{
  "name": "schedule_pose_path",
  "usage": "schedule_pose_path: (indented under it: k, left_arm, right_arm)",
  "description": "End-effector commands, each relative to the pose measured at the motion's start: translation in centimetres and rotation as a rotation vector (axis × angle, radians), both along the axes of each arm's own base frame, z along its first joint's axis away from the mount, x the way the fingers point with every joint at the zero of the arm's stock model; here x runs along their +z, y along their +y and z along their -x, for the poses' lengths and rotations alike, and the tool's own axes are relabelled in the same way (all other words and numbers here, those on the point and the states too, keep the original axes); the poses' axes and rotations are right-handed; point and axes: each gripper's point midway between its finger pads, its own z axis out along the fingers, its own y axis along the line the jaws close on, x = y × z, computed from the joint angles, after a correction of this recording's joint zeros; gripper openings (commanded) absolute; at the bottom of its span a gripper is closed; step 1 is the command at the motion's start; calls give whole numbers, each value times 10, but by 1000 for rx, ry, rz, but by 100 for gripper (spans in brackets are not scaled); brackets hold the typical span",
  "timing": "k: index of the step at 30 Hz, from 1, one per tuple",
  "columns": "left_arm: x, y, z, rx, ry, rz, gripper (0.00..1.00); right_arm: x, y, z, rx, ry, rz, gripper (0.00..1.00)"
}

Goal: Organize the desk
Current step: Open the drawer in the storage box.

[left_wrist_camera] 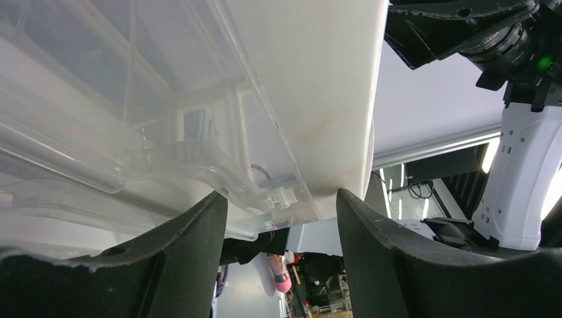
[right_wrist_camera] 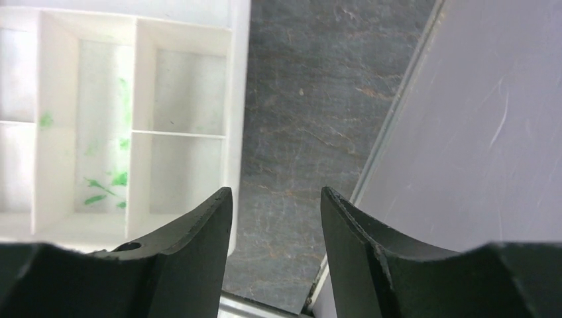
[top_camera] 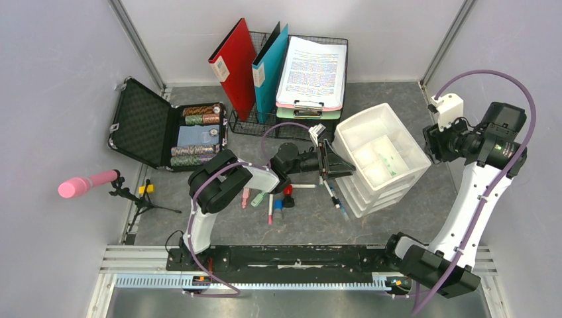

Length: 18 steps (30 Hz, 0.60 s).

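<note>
Left hand (left_wrist_camera: 281,205) stands released, a white plastic drawer unit's (left_wrist_camera: 311,79) clear corner between its fingers; right hand (right_wrist_camera: 275,195) hangs released, empty, above the dark-grey stone-look bench (right_wrist_camera: 298,132).

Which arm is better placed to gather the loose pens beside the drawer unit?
Left, probably: the left tool, open, sits at the drawer unit next to the pens. The right tool, also open, is on the unit's other side over the desk.
</note>
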Motion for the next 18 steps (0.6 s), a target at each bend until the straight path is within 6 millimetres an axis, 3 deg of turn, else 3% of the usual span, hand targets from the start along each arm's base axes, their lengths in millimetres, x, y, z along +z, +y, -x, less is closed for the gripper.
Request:
schedule_pose_path:
  k: [1, 8, 18]
  left_arm:
    - [7, -2, -11, 33, -70, 9, 67]
    - [7, 0, -12, 39, -87, -6, 67]
    - [4, -1, -13, 39, -92, -13, 69]
  right_arm:
    - [14, 24, -4, 94, -65, -76, 58]
    - [-2, 39, -15, 149, -19, -172, 60]
    - [-10, 34, -46, 119, -62, -217, 60]
